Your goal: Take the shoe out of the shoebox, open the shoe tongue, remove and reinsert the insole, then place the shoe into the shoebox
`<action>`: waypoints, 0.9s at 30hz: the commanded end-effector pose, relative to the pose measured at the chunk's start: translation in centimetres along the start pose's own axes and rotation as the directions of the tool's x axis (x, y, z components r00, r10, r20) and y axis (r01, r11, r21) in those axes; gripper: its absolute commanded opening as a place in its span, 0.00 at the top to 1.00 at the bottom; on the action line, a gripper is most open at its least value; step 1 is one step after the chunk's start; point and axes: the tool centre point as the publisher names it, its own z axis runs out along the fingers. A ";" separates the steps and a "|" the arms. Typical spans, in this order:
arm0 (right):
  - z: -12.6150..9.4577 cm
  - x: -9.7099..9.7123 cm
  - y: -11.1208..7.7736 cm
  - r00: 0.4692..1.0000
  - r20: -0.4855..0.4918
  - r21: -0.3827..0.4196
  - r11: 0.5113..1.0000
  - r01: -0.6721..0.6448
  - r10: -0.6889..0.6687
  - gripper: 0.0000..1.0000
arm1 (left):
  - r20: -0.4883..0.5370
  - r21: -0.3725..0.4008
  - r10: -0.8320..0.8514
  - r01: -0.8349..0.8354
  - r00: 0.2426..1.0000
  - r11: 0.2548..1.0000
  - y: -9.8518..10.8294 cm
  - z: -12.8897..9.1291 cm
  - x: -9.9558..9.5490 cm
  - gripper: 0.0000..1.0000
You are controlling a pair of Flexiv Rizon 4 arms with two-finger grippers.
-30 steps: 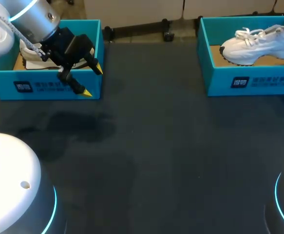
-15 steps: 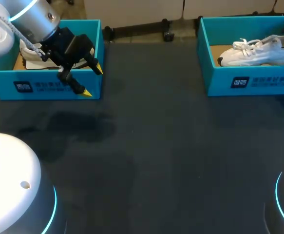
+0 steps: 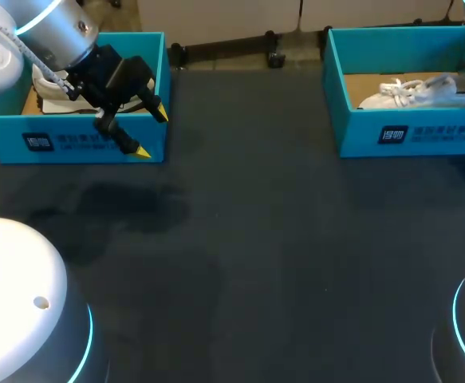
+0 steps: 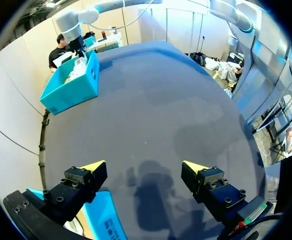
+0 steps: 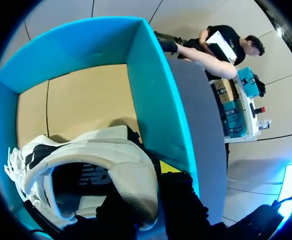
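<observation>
One white lace-up shoe (image 3: pixel 411 92) low in the teal cardboard shoebox (image 3: pixel 399 134), padded heel collar pinched by right gripper (image 5: pixel 146 181), one yellow tip hidden inside; left gripper (image 3: pixel 151 132) spread wide above dark table (image 3: pixel 256 239).

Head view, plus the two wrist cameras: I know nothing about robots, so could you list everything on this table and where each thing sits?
left shoebox: one, teal, far left of the table.
right shoebox: one, teal, far right of the table.
white shoe: one, white, lying inside the right shoebox.
second shoe: one, white with dark parts, inside the left shoebox, mostly hidden by the left arm.
table: one, dark top, under everything.
left hand: one, black with yellow tips, open, above the left shoebox's front wall.
right hand: one, black with yellow tips, clamped on the white shoe's heel.
</observation>
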 end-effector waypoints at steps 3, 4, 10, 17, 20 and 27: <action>1.3 0.7 0.1 1.000 -0.011 0.030 0.999 -0.010 0.010 1.00 | 0.001 -0.002 0.000 0.000 1.000 1.000 0.0 0.0 0.1 0.00; 1.4 0.9 0.0 1.000 -0.012 0.032 0.999 -0.010 0.010 1.00 | 0.001 -0.002 0.000 0.000 1.000 1.000 0.0 0.0 0.1 0.00; 1.9 1.5 -0.3 1.000 -0.023 0.049 0.999 -0.009 0.010 1.00 | 0.001 -0.002 0.000 0.000 1.000 1.000 0.0 0.0 0.1 0.00; 2.5 1.6 -0.7 1.000 -0.017 0.057 0.998 -0.021 0.022 1.00 | 0.001 -0.002 0.000 0.000 1.000 1.000 0.0 0.0 0.1 0.00; 2.7 1.7 -0.7 1.000 -0.014 0.058 0.998 -0.024 0.024 1.00 | 0.001 -0.002 0.000 0.000 1.000 1.000 0.0 0.0 0.1 0.00; 2.8 1.6 -0.5 0.999 -0.009 0.050 0.998 -0.039 0.039 0.64 | 0.001 -0.002 0.000 0.000 1.000 1.000 0.0 0.0 0.1 0.00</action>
